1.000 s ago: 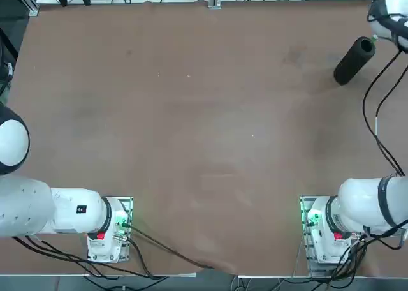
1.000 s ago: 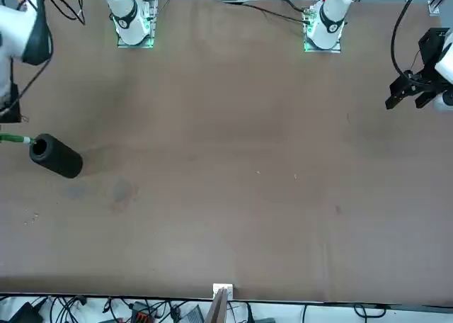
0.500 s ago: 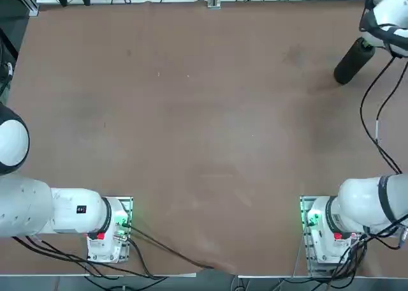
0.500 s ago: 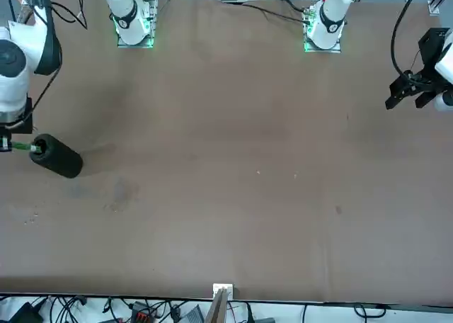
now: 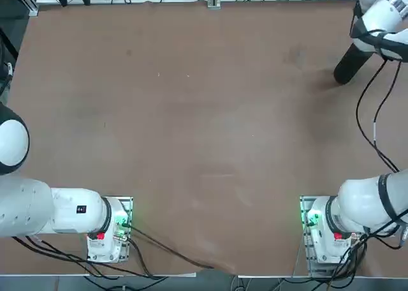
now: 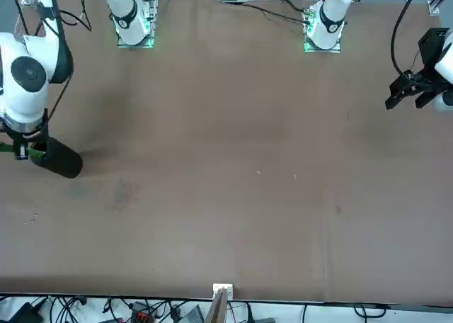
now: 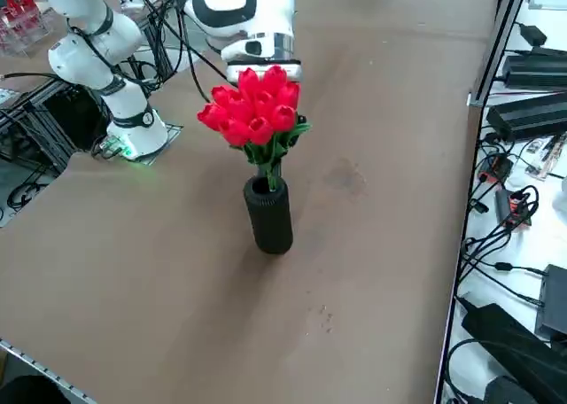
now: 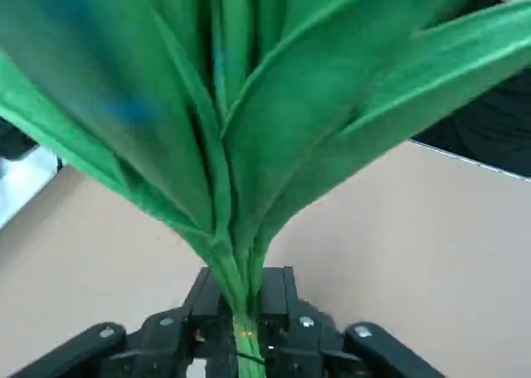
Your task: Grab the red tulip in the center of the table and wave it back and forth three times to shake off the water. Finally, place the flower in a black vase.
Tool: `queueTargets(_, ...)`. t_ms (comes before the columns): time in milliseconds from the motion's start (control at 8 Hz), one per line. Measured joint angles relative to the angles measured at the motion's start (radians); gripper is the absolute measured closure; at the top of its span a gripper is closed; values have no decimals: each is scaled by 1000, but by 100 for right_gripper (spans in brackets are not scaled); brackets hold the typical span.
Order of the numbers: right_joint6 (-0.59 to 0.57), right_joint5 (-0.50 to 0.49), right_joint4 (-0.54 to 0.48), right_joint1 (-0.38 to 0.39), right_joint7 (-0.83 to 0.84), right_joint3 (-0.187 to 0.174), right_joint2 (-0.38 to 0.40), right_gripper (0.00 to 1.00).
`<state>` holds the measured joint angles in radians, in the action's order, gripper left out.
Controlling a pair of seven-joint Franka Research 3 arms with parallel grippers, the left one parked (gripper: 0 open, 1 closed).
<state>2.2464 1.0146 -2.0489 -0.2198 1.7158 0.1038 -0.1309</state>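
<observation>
Since the earlier frame the right gripper (image 8: 242, 345) has swung over the black vase (image 7: 268, 214) near the tabletop's far right corner, its claw clasping the red tulip (image 7: 252, 107), stem in the mouth.

You are looking at a robotics lab. Two white arms bolted to metal base plates (image 5: 322, 230) share one large brown table (image 5: 191, 131). Black cables (image 5: 373, 119) loop off the arms. Power bricks (image 7: 532, 116) and more wiring lie along the table's edge, and aluminium framing (image 7: 496, 32) runs beside it. No household furnishing shows anywhere around the table.
</observation>
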Motion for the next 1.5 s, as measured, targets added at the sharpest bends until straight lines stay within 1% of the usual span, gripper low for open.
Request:
queueTargets(125, -52, 2, 1, 24, 6, 0, -1, 56)
queueTargets(250, -123, 3, 3, 59, 19, 1, 5, 35)
queueTargets(375, -184, 3, 3, 96, 41, 1, 14, 16)
queueTargets(500, -238, 3, 3, 127, 60, 2, 24, 0)
queueTargets(625, -281, -4, 3, 152, 66, 5, 33, 0)
queueTargets(750, -316, -31, 6, 179, 66, 10, 47, 0)
queueTargets(875, -351, -85, 19, 210, 35, 14, 62, 0)
queueTargets(1000, -392, -171, 52, 241, -52, 15, 73, 0)
queueTargets(1250, -444, -367, 155, 250, -333, 14, 80, 0)
queueTargets(1500, -468, -576, 237, 242, -645, 0, 73, 0)
